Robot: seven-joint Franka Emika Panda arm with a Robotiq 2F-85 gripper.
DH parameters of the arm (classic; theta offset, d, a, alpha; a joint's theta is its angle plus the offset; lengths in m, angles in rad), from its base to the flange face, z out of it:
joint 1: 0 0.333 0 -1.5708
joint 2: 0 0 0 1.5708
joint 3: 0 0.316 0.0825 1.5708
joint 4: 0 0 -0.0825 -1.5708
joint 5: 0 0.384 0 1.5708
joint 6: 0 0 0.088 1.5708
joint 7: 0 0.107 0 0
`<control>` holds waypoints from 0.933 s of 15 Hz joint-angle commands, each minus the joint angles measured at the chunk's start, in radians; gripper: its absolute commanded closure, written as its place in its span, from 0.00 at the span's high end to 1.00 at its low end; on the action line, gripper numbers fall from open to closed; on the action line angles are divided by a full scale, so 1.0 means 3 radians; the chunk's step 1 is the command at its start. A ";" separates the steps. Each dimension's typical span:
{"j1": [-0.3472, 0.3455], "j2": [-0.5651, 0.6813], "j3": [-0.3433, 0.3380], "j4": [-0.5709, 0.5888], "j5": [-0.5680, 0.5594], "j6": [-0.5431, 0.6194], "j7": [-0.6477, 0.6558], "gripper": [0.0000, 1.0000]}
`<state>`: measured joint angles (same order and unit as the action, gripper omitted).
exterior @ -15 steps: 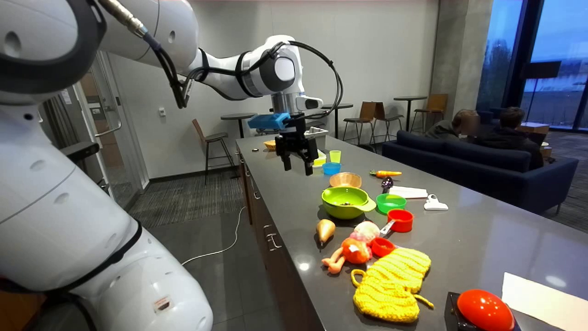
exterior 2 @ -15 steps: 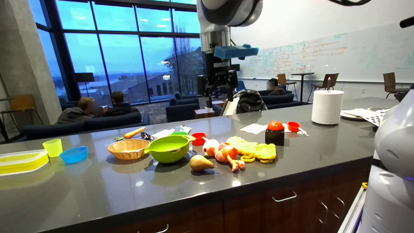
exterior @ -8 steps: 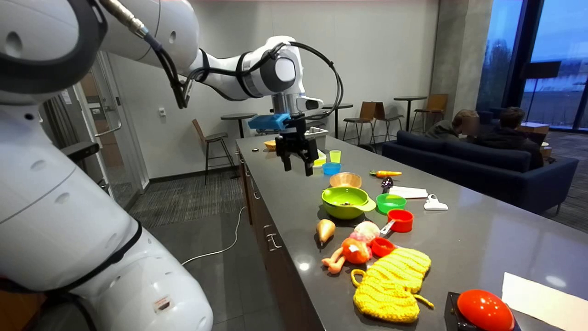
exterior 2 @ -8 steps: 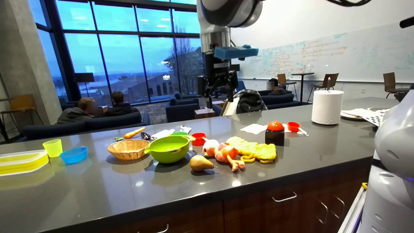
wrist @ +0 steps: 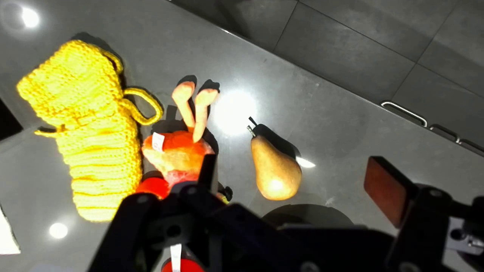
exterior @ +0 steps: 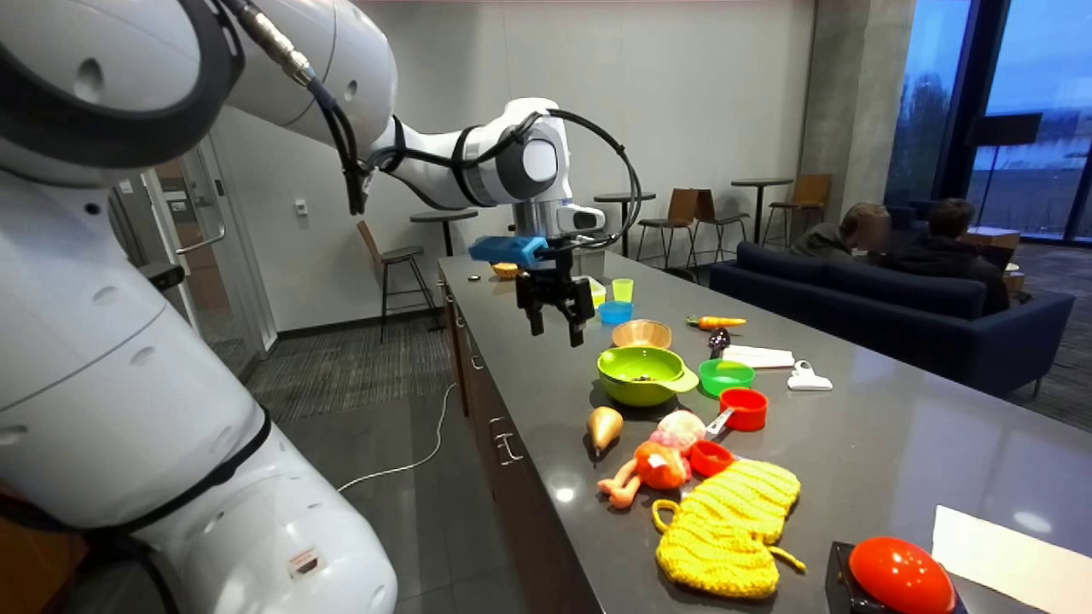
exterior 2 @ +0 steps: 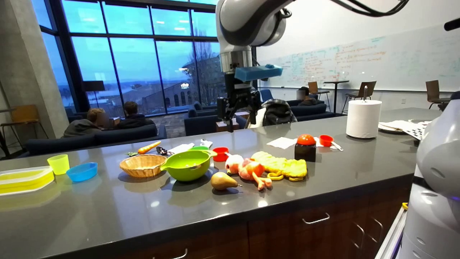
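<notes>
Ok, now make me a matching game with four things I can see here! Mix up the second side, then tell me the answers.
Things:
1. gripper
2. pear
3. knitted thing
4. big bowl

What fits:
A. lime green, beside the wicker basket
B. yellow
C. open and empty, above the counter
D. tan, lying on its side

Right pairs: 1-C, 2-D, 3-B, 4-A

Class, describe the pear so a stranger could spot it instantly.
On the grey counter, find the lime-green bowl. Near it, toward the edge above the cabinets, lies the pear: smooth, golden-brown and stemmed, unlike the orange toy beside it.
</notes>
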<state>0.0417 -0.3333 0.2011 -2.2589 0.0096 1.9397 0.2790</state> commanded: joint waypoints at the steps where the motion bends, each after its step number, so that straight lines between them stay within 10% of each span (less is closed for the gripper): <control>1: 0.0113 0.0128 -0.0110 -0.0148 0.0159 0.0523 -0.0227 1.00; 14: 0.0175 0.0460 -0.0220 -0.0264 0.0449 0.1118 -0.0573 1.00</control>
<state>0.0824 -0.1955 0.1467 -2.3394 0.1477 2.2773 0.1047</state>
